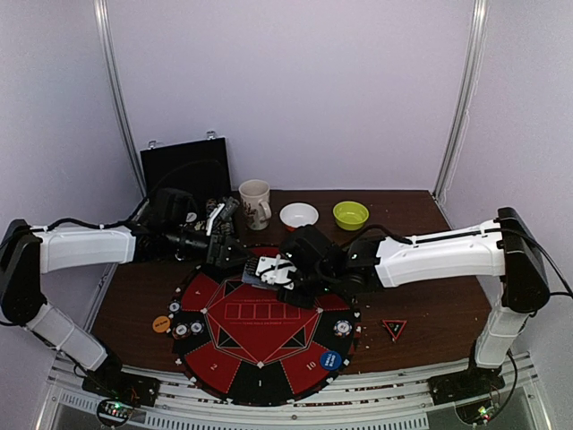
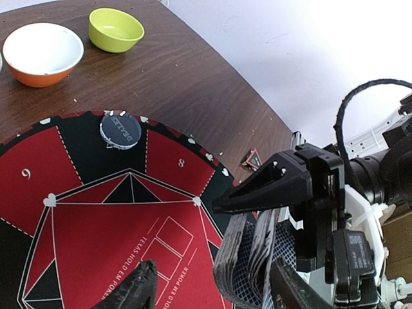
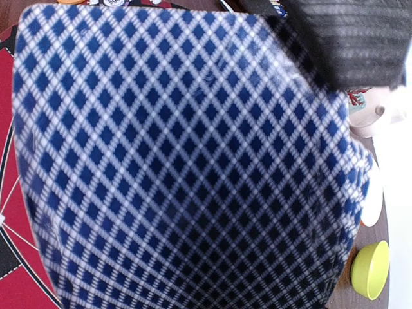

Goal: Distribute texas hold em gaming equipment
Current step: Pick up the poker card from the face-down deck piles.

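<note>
A bent stack of blue-diamond-backed playing cards (image 2: 252,254) hangs above the round mat, split into two packs. My right gripper (image 1: 277,269) is shut on the cards, and one of its black fingers (image 2: 283,183) presses on the stack's top edge. A card back (image 3: 187,161) fills the right wrist view and hides those fingers. My left gripper (image 2: 214,262) is open, its jaws either side of the stack without pinching it. On the mat lie striped chips (image 1: 182,330), an orange disc (image 1: 161,324), a blue disc (image 1: 330,360) and a dark dealer disc (image 2: 120,130). The triangle marker (image 1: 394,329) lies on the table to the right.
The red-and-black mat (image 1: 260,336) covers the near middle of the wooden table. Behind it stand a mug (image 1: 255,204), a white bowl (image 1: 298,215) and a green bowl (image 1: 350,214). An open black case (image 1: 185,170) sits at the back left.
</note>
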You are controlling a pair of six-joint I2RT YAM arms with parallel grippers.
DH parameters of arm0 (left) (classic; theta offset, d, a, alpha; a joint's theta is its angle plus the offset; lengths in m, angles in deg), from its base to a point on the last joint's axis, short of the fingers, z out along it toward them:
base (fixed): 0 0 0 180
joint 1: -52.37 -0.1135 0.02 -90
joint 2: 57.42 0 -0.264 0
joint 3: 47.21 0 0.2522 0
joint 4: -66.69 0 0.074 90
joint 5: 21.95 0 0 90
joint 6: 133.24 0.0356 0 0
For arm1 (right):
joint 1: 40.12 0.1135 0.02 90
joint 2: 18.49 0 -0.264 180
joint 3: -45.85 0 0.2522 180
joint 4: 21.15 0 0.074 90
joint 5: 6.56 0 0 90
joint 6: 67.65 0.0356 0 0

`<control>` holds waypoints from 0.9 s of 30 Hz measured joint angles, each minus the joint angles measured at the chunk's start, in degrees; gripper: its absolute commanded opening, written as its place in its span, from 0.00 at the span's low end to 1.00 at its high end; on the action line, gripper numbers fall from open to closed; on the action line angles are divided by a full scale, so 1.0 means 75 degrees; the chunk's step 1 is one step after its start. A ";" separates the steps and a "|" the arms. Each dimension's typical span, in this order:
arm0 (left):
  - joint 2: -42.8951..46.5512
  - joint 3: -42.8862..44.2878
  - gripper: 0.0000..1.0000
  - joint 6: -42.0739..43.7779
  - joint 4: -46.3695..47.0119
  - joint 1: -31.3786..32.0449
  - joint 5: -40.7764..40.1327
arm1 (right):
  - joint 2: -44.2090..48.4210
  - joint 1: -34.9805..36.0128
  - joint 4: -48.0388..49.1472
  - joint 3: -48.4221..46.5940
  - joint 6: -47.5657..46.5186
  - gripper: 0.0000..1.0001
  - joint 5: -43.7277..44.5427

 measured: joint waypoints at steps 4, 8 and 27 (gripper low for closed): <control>0.0038 0.0032 0.50 0.0090 -0.0254 -0.0003 0.0099 | 0.0020 0.0000 0.0000 0.0000 -0.0006 0.51 0.0012; 0.0166 0.0038 0.38 0.0160 -0.0379 -0.0003 0.0268 | 0.0020 0.0000 0.0000 0.0000 -0.0012 0.51 0.0029; 0.0239 0.0038 0.05 0.0224 -0.0597 0.0000 0.0676 | 0.0020 0.0000 -0.0003 0.0000 -0.0029 0.50 0.0032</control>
